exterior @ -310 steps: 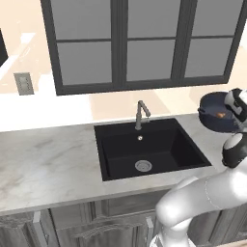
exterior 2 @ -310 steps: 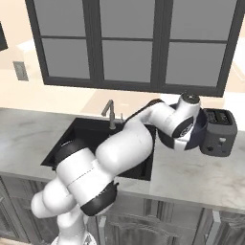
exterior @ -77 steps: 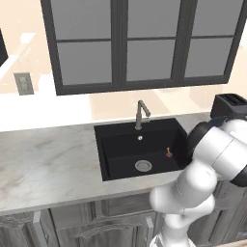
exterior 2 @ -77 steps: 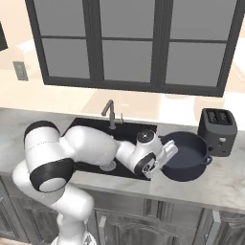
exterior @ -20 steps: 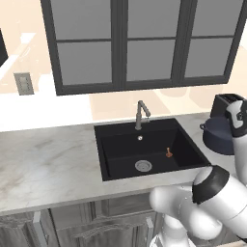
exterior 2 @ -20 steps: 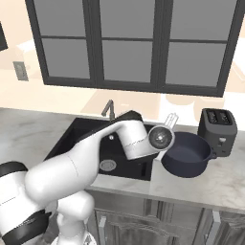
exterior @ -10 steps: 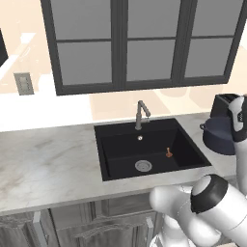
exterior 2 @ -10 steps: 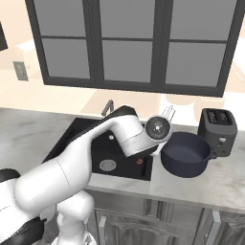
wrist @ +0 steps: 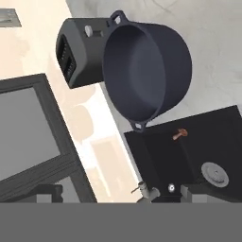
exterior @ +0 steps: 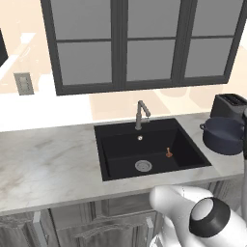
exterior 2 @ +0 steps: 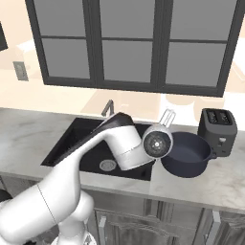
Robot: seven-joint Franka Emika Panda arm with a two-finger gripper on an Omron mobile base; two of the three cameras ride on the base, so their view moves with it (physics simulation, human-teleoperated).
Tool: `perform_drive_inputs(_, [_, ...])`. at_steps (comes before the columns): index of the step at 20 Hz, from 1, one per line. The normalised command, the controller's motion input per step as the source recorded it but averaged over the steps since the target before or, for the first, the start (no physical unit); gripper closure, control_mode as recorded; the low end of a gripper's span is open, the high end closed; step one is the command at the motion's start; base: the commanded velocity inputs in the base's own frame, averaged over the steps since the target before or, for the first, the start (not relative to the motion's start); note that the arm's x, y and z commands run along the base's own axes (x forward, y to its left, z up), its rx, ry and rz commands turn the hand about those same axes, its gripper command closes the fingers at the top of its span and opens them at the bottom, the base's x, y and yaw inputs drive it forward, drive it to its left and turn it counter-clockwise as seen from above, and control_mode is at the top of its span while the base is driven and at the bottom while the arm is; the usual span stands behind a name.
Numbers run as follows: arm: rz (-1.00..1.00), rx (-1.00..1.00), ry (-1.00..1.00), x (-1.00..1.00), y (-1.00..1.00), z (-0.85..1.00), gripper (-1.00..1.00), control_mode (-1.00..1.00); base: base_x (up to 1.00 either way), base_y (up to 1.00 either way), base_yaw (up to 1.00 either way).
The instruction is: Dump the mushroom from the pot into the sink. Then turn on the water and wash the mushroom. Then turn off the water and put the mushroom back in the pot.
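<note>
- Mushroom (exterior: 169, 153) lies on the sink (exterior: 116, 166) floor, right of the drain; dumping looks done.
- Pot (exterior 2: 187, 154) stands empty on the counter beside the toaster (exterior 2: 218, 125).
- Gripper (exterior 2: 167, 116) has its fingers wide apart, holding nothing.
- Water, washing and returning remain.

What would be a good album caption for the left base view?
Mushroom lying in the black sink, empty-looking navy pot set on the counter beside the toaster.
</note>
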Motion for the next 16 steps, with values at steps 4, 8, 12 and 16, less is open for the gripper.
perform_drive_inputs(4, [0.00, 0.15, -0.05, -0.30, 0.19, 0.18, -1.00, -1.00, 0.00, 0.00, 0.00])
perform_drive_inputs(8, [0.01, 0.20, 0.00, -0.02, 0.23, 0.28, -1.00, -1.00, 0.00, 0.00, 0.00])
perform_drive_inputs(12, [0.03, 0.21, 0.03, 0.00, 0.24, 0.27, -1.00, -1.00, 0.00, 0.00, 0.00])
perform_drive_inputs(16, [0.06, 0.19, 0.11, 0.00, 0.22, 0.21, -1.00, -1.00, 0.00, 0.00, 0.00])
